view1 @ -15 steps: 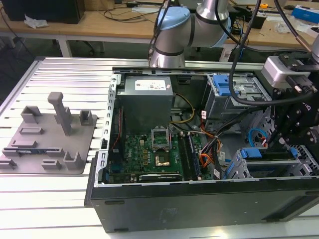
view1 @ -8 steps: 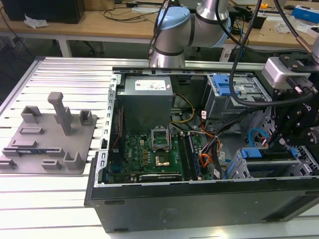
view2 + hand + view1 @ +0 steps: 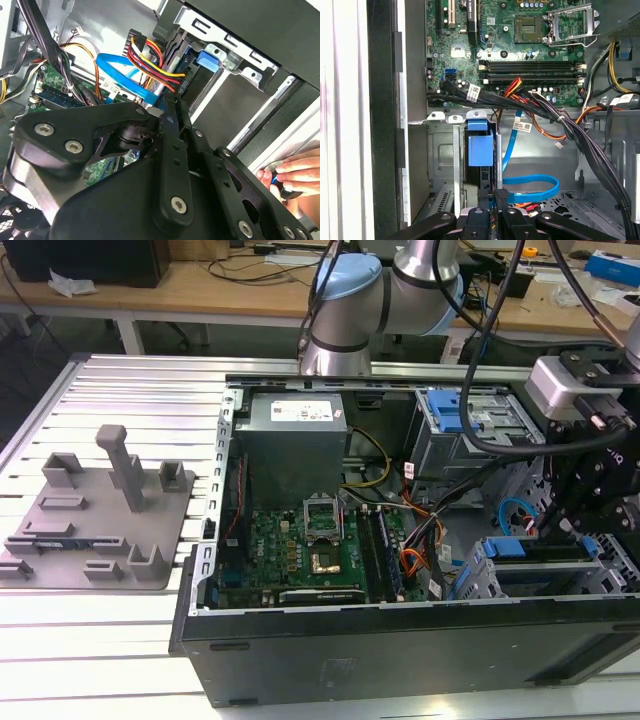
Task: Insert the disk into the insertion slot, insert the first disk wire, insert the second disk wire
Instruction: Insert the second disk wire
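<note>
— Workbenches with loose cables run along the back of the room, and nearer us an open computer case [image 3: 400, 640] lies on a ribbed metal desk [image 3: 120, 640]. A grey fixture plate [image 3: 95, 520] sits beside the case.

— Where's the disk?

— Already down in the insertion slot [image 3: 535, 575], at the corner of the case farthest from the fixture plate. Its blue carrier [image 3: 505, 548] shows at the slot's edge; in the first wrist view the disk [image 3: 481, 150] stands edge-on between the cage walls.

— And the claw?

— The claw [image 3: 491, 212] hangs right over that slot. In the first wrist view its fingers look nearly closed around a black connector [image 3: 501, 193], with red and yellow leads trailing from it. I judge it to be holding the plug, though the contact itself is partly hidden.

— What could go wrong?

— A slightly tilted plug could jam against the disk's socket. The blue data cable [image 3: 530, 187] loops just beside the connector and could snag.

— Any room to move?

— Little. Cage walls hem the claw in, a thick black wire bundle [image 3: 580, 140] crosses close by, and a person's hand [image 3: 290, 172] rests at the case edge in the second wrist view.
</note>
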Motion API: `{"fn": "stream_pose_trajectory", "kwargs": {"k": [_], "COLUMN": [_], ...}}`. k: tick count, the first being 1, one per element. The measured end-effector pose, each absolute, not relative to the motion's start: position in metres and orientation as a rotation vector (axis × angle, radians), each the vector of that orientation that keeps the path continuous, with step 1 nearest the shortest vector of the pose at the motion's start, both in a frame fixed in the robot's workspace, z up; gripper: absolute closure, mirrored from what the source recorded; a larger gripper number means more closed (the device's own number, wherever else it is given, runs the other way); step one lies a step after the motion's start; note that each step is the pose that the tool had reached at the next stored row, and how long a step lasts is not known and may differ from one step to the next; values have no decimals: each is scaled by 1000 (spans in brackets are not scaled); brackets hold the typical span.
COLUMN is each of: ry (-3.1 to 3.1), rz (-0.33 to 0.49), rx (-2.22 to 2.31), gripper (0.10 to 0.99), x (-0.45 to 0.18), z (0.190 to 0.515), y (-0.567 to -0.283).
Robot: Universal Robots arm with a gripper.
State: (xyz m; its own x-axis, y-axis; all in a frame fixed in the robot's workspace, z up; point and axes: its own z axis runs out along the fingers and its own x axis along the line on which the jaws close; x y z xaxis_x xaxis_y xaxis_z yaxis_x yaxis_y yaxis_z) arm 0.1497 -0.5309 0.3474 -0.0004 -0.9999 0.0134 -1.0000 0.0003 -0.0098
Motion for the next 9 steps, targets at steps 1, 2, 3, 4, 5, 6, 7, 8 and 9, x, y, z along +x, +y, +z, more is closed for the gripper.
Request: {"fn": "stream_pose_trajectory", "kwargs": {"k": [1,2,3,4,5,6,7,8,9], "ry": [-2220,-2220,-2220,-2220,-2220,-2220,-2220,-2219,-2219], "rz": [26,26,26,25,25,25,25,25,25], "rx": [2219,2219,2219,2219,2219,2219,2219,2219,2219], "gripper": [925,925,925,925,925,925,925,925,925], "x": [150,150,150,150,150,150,150,150,150], "z": [347,347,346,346,346,346,345,345,344], "y": [-531,-531,-531,-531,-531,-531,-531,-531,-531]}}
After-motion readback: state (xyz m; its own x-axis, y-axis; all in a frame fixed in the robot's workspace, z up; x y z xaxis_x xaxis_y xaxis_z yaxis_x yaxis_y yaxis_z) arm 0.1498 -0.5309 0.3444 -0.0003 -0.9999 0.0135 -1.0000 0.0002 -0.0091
